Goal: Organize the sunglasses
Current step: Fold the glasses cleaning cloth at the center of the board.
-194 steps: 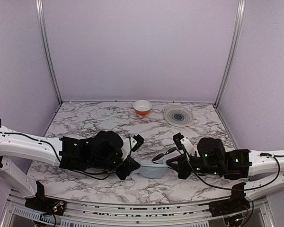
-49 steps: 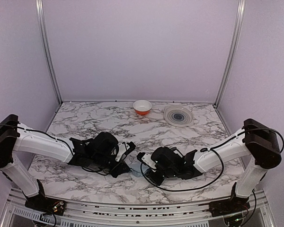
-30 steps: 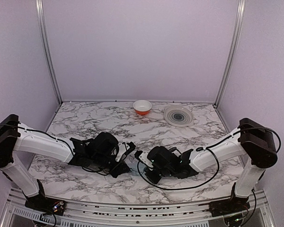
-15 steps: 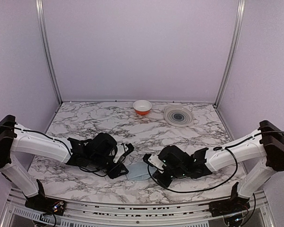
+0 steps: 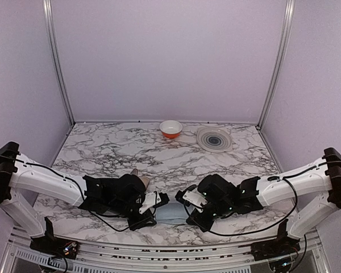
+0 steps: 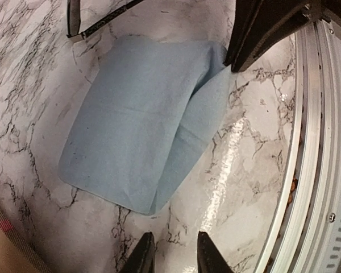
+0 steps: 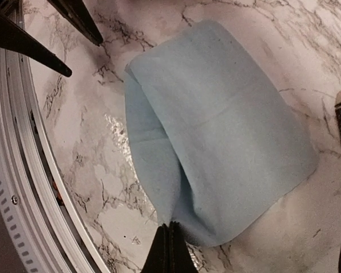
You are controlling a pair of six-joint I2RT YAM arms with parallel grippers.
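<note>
The right pincer [image 7: 170,233] is pinching the blue cloth's [image 7: 227,125] corner, the left pincer [image 6: 170,256] is hovering narrowly parted beside it, and the sunglasses [image 6: 96,25] are lying just beyond the cloth.

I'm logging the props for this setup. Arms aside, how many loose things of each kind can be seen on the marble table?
bowl, orange: 1
plate, grey: 1
cloth, light blue: 1
sunglasses, black frame: 1
plaid case, only a corner showing: 1
Total: 5
</note>
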